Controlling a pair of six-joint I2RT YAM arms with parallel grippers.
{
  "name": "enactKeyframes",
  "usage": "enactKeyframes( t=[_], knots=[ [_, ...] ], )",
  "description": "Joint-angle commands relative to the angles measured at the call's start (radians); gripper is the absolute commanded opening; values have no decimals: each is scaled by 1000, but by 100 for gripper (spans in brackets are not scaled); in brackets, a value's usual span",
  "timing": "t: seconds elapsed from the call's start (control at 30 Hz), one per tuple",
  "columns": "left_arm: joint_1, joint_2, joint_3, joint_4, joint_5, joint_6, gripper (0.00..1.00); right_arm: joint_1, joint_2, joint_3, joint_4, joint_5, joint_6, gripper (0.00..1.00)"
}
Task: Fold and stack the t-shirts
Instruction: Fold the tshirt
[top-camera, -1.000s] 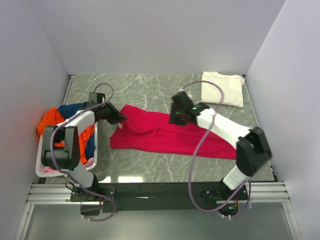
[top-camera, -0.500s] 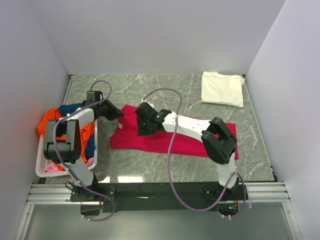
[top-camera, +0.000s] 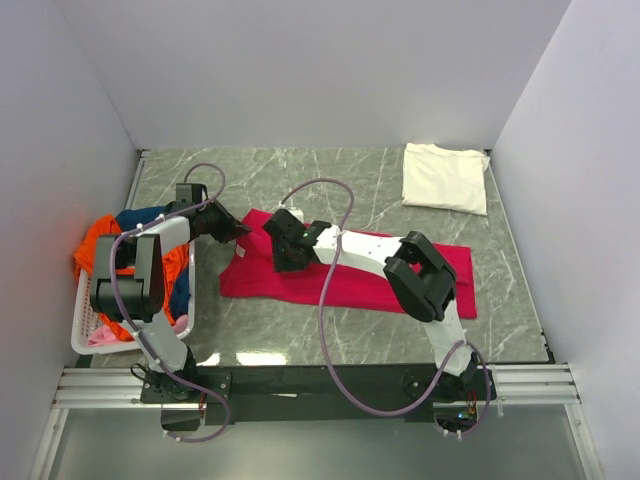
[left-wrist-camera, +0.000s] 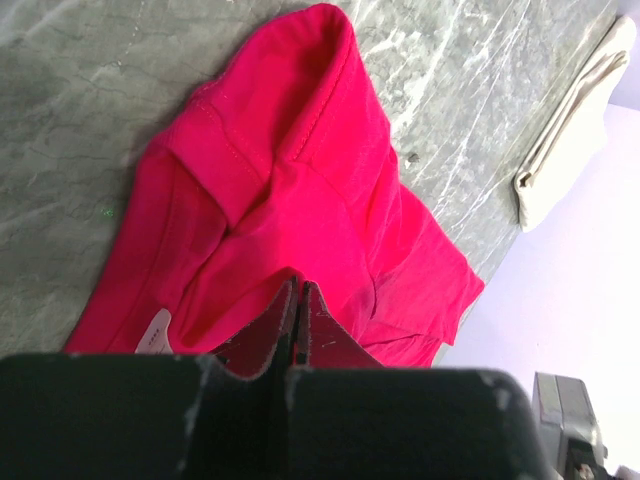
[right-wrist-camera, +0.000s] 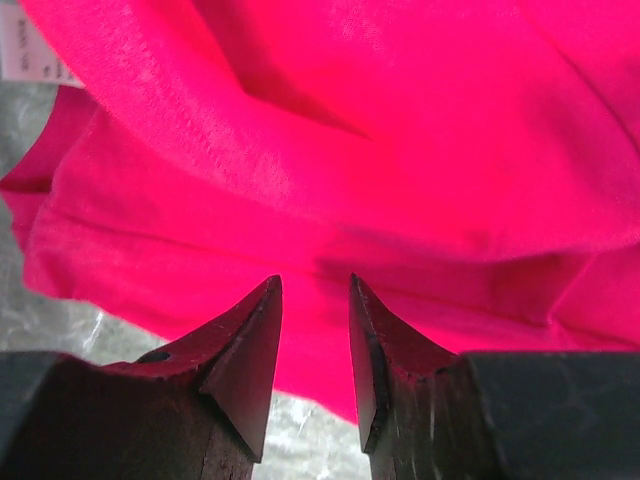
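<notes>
Left gripper (top-camera: 238, 236) is pinched shut on the left edge of the crimson t-shirt (top-camera: 300, 285), which lies spread mid-frame on the marble table (top-camera: 300, 180). Right gripper (right-wrist-camera: 313, 282) hovers over the cloth, fingers apart and empty. Step looks like grasping to straighten it; next, lower and close on the fabric.

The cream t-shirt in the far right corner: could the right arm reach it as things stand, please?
Probably yes. The right gripper hangs open and empty over the pink t-shirt; only that shirt and bare table lie between it and the cream t-shirt.
</notes>
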Motion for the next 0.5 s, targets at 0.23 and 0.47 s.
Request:
enactKeyframes(
  t=[0.23, 0.47],
  knots=[
    [1, -40, -11, 29, 15, 5, 0, 1, 83, 108, 5, 60, -2, 40],
    [1, -56, -25, 30, 18, 5, 0, 4, 111, 126, -24, 93, 1, 38]
  ],
)
